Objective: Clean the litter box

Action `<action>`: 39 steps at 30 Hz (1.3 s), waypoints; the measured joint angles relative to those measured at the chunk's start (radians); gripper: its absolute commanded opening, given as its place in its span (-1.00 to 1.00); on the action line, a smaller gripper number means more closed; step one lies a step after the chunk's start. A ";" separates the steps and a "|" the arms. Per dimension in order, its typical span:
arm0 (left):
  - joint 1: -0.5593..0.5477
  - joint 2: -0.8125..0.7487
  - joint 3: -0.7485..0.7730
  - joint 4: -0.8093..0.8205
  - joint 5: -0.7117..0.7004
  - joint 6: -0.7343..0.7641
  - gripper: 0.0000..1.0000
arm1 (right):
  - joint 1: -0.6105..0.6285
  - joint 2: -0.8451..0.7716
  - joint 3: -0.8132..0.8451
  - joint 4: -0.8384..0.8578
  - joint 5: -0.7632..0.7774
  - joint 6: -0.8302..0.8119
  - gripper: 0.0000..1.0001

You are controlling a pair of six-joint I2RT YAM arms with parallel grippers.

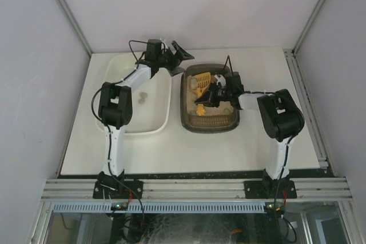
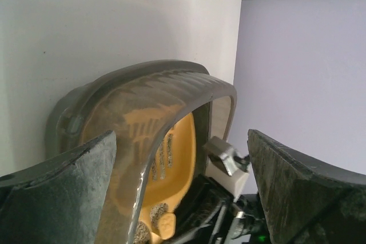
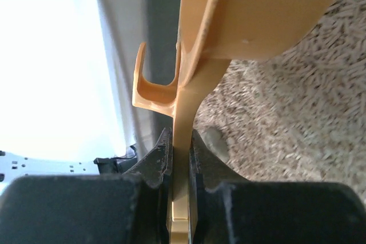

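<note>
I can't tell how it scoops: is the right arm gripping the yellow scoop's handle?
Yes, the right fingers are shut on the thin handle of the yellow scoop.

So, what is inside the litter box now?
The litter box holds beige litter and a yellow scoop, its handle clamped in the right gripper. Whatever lies under the scoop and the gripper is covered.

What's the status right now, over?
Left fingers open, near litter box corner. Right fingers shut on yellow scoop over the litter. Nothing blocking seen.
</note>
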 measured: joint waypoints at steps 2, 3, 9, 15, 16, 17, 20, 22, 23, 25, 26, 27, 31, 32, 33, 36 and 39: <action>0.003 -0.010 -0.016 0.000 0.003 0.003 0.99 | -0.002 -0.041 0.000 -0.041 0.000 -0.010 -1.00; 0.003 -0.016 -0.027 0.000 0.003 0.004 0.99 | -0.002 -0.065 0.000 -0.064 0.002 -0.019 -1.00; 0.005 -0.069 -0.092 -0.013 0.003 0.027 0.99 | -0.012 -0.174 0.000 -0.163 -0.005 -0.072 -1.00; 0.005 -0.172 -0.111 -0.154 -0.035 0.147 0.99 | -0.037 -0.240 -0.103 -0.188 -0.019 -0.071 -1.00; 0.005 -0.199 -0.109 -0.195 -0.051 0.185 0.99 | -0.040 -0.268 -0.139 -0.193 -0.019 -0.071 -1.00; 0.005 -0.223 -0.109 -0.228 -0.066 0.216 0.99 | -0.043 -0.299 -0.172 -0.196 -0.021 -0.071 -1.00; 0.005 -0.324 -0.109 -0.354 -0.122 0.339 0.99 | -0.053 -0.398 -0.267 -0.164 -0.038 -0.060 -1.00; 0.006 -0.400 -0.110 -0.428 -0.156 0.416 0.99 | -0.057 -0.456 -0.319 -0.104 -0.059 -0.044 -1.00; 0.006 -0.442 -0.114 -0.458 -0.174 0.452 0.99 | -0.058 -0.480 -0.341 -0.074 -0.067 -0.040 -1.00; 0.007 -0.539 -0.146 -0.506 -0.214 0.525 0.99 | -0.059 -0.532 -0.390 -0.014 -0.074 -0.033 -1.00; 0.007 -0.590 -0.167 -0.530 -0.232 0.558 0.99 | -0.059 -0.561 -0.414 0.010 -0.071 -0.033 -1.00; 0.007 -0.641 -0.190 -0.554 -0.253 0.591 0.99 | -0.059 -0.594 -0.439 0.026 -0.065 -0.039 -1.00; 0.007 -0.806 -0.287 -0.620 -0.334 0.696 0.99 | -0.059 -0.658 -0.479 0.063 -0.042 -0.085 -1.00; 0.007 -0.838 -0.311 -0.631 -0.354 0.715 0.99 | -0.059 -0.664 -0.488 0.080 -0.039 -0.098 -1.00; 0.007 -0.874 -0.343 -0.638 -0.380 0.735 0.99 | -0.059 -0.667 -0.499 0.099 -0.035 -0.108 -1.00; 0.007 -0.971 -0.432 -0.658 -0.458 0.787 0.99 | -0.059 -0.669 -0.535 0.144 -0.014 -0.130 -1.00; 0.007 -1.052 -0.502 -0.671 -0.527 0.817 0.99 | -0.044 -0.669 -0.565 0.160 0.029 -0.170 -1.00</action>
